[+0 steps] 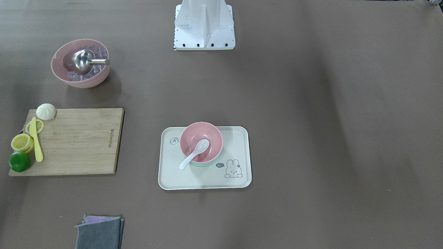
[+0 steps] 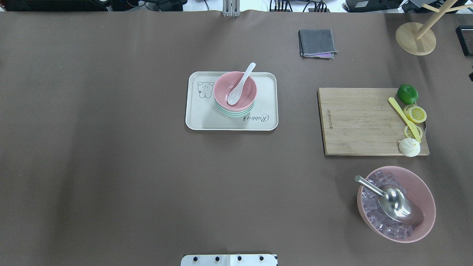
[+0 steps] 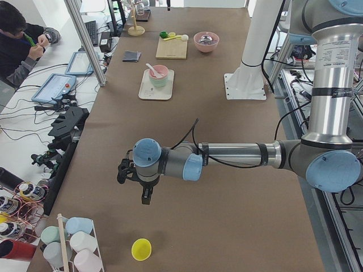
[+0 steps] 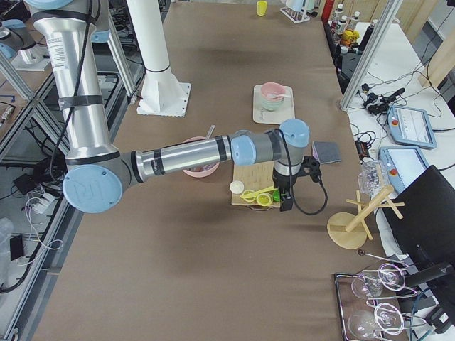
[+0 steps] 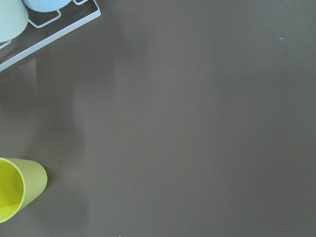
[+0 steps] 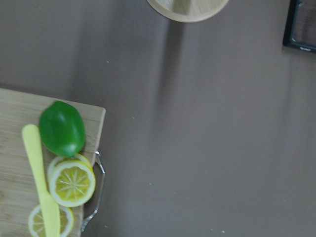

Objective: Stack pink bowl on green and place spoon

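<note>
Pink plastic bowl sits nested on the green bowl, white spoon inside, on a cream rectangular tray well apart from the wooden cutting board. Left gripper and right gripper hang towards opposite table ends; how far open, I cannot tell.

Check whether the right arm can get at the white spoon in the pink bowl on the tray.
Probably yes: nothing stands between the right gripper and the white spoon, whose handle juts past the rim of the pink bowl.
</note>
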`<state>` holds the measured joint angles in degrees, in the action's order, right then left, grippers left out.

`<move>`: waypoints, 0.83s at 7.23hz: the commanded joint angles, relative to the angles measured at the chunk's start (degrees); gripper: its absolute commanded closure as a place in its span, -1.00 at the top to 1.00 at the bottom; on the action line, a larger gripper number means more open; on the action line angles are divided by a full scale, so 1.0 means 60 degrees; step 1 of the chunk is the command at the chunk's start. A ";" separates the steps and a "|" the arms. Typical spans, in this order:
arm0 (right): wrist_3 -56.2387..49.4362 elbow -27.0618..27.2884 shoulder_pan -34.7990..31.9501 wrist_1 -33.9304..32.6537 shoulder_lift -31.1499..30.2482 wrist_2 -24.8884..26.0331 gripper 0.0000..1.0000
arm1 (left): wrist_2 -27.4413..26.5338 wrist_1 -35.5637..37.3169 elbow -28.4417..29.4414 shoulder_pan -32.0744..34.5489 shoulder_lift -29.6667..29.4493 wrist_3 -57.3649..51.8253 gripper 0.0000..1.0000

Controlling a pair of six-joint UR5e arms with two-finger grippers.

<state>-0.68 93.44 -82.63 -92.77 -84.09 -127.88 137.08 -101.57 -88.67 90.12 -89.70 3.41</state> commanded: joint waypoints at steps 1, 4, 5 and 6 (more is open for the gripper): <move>-0.2105 -0.0631 -0.0843 0.0080 -0.1025 0.0000 1.00 | -0.0068 0.0009 0.0012 -0.0166 0.0023 -0.0012 0.97; -0.2128 -0.0661 -0.1271 0.0081 -0.2083 -0.0322 1.00 | -0.0097 0.0214 -0.0032 -0.0152 0.0214 0.0003 0.97; -0.2142 -0.0619 -0.1272 0.0095 -0.2099 -0.0322 1.00 | -0.0082 0.0229 -0.0003 -0.0152 0.0199 0.0003 0.97; -0.2157 -0.0502 -0.1272 0.0139 -0.2084 -0.0293 1.00 | -0.0082 0.0200 0.0026 -0.0152 0.0228 0.0003 0.97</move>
<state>-13.52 89.85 -90.16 -92.17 -96.41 -129.68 136.57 -100.29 -88.67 89.20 -88.48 3.43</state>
